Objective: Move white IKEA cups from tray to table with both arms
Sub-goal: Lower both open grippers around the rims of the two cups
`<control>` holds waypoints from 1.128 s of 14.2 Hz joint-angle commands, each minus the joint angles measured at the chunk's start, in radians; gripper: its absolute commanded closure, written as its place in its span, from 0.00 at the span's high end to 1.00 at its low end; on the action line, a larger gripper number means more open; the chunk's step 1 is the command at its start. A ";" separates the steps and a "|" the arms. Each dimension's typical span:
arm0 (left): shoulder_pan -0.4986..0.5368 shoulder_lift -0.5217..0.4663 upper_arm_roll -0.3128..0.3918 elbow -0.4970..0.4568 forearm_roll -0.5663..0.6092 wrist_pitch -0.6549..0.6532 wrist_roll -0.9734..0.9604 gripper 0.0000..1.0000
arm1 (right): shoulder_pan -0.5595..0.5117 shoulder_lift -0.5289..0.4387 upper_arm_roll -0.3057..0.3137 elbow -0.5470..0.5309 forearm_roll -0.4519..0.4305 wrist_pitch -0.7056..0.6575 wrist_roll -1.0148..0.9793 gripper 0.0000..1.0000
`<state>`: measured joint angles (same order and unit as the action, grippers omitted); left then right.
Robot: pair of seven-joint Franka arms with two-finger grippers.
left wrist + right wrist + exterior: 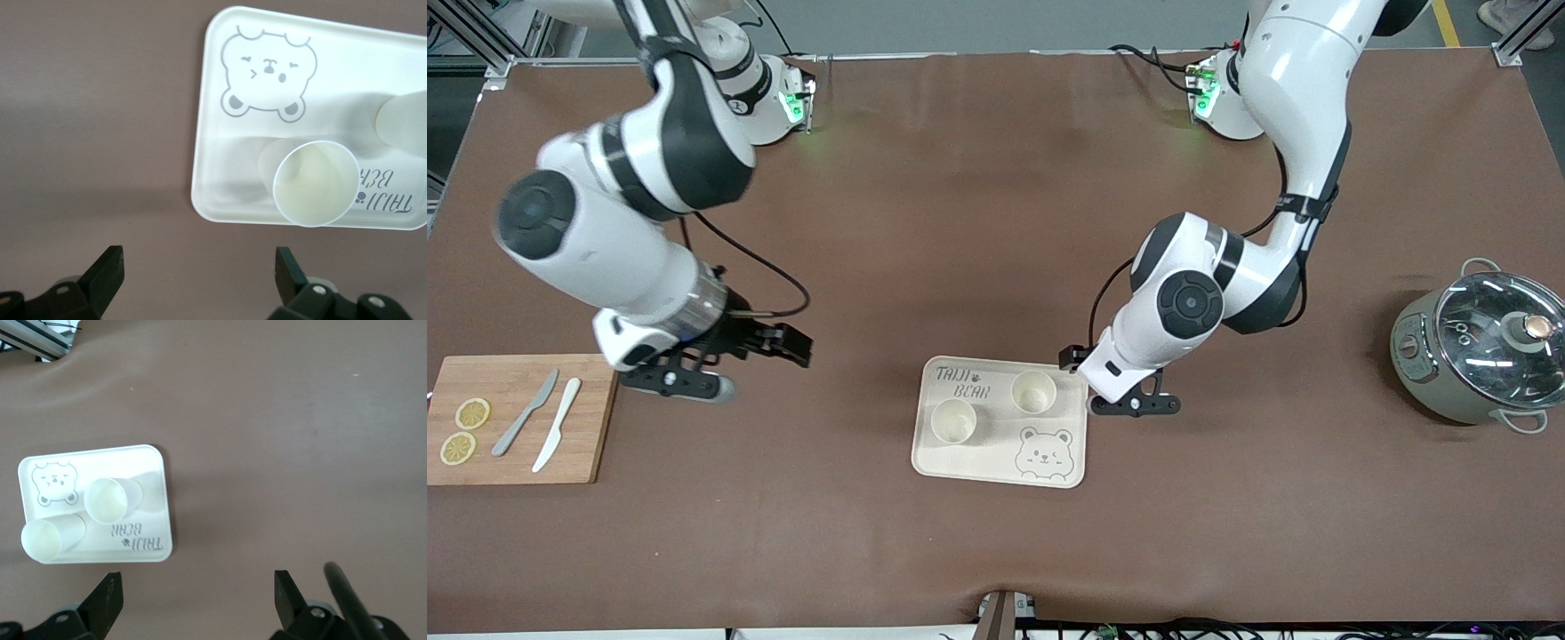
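Observation:
Two white IKEA cups stand upright on the cream bear-printed tray [996, 462]. One cup [1033, 392] is toward the left arm's end, the other cup [953, 420] is nearer the front camera. My left gripper [1074, 358] is open and empty, just off the tray's edge beside the first cup [313, 183]; the second cup [403, 123] and the tray [347, 73] also show in the left wrist view, ahead of the gripper [199, 273]. My right gripper [791, 345] is open and empty over bare table between the cutting board and the tray. It [199, 597] sees both cups [107, 499] [45, 539] on the tray [157, 493].
A wooden cutting board [583, 427] with two lemon slices [471, 413] and two knives [543, 422] lies at the right arm's end. A grey pot with a glass lid [1480, 351] stands at the left arm's end. A black cable [343, 593] hangs by the right gripper.

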<state>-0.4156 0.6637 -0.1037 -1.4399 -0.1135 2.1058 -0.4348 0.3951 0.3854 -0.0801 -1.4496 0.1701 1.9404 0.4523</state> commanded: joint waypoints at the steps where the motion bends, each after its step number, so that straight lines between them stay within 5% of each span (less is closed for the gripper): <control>1: -0.003 0.048 -0.004 0.029 -0.029 0.057 0.054 1.00 | 0.033 0.049 -0.010 0.038 0.014 0.038 0.054 1.00; 8: -0.031 0.103 -0.002 0.045 -0.026 0.114 0.051 1.00 | 0.106 0.194 -0.012 0.067 0.011 0.232 0.129 1.00; 16: -0.048 0.162 0.004 0.098 -0.023 0.128 0.048 1.00 | 0.116 0.371 -0.012 0.204 0.011 0.250 0.149 1.00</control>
<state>-0.4505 0.7973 -0.1104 -1.3837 -0.1200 2.2272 -0.3944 0.5026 0.6991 -0.0824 -1.3139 0.1712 2.2008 0.5814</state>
